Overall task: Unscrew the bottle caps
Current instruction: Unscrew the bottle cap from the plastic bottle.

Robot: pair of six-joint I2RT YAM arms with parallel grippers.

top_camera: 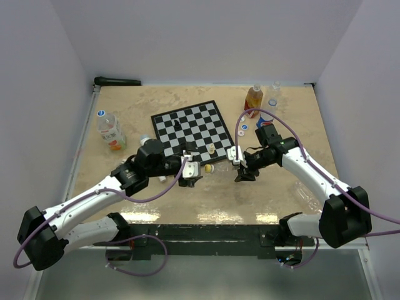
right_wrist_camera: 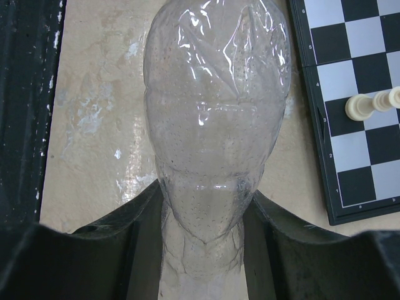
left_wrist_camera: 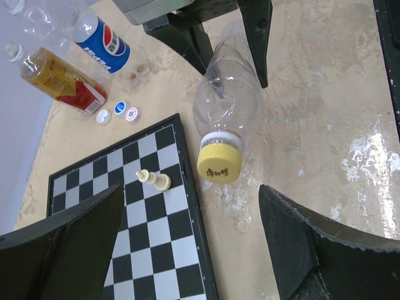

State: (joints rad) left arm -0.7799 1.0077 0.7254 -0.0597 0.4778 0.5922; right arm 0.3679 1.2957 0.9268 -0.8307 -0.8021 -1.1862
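Observation:
A clear, crumpled bottle [right_wrist_camera: 215,94] is held in the air on its side near the chessboard's edge, and my right gripper [right_wrist_camera: 203,240] is shut on its body. On its neck sits a yellow bottle cap [left_wrist_camera: 220,165], facing my left gripper [left_wrist_camera: 190,194]. That gripper is open, with a finger on either side and the cap just ahead of the fingertips, untouched. From above, the cap [top_camera: 209,167] sits between the left gripper [top_camera: 192,175] and the right gripper [top_camera: 240,167]. Three loose caps, two whitish [left_wrist_camera: 103,116] and one blue [left_wrist_camera: 131,114], lie on the table beyond the board.
A chessboard [top_camera: 187,122] lies mid-table with a cream piece [left_wrist_camera: 154,180] standing near its edge. A Pepsi bottle [left_wrist_camera: 103,47] and an amber drink bottle [left_wrist_camera: 59,78] stand at the back right. A capped bottle [top_camera: 109,130] stands at the left.

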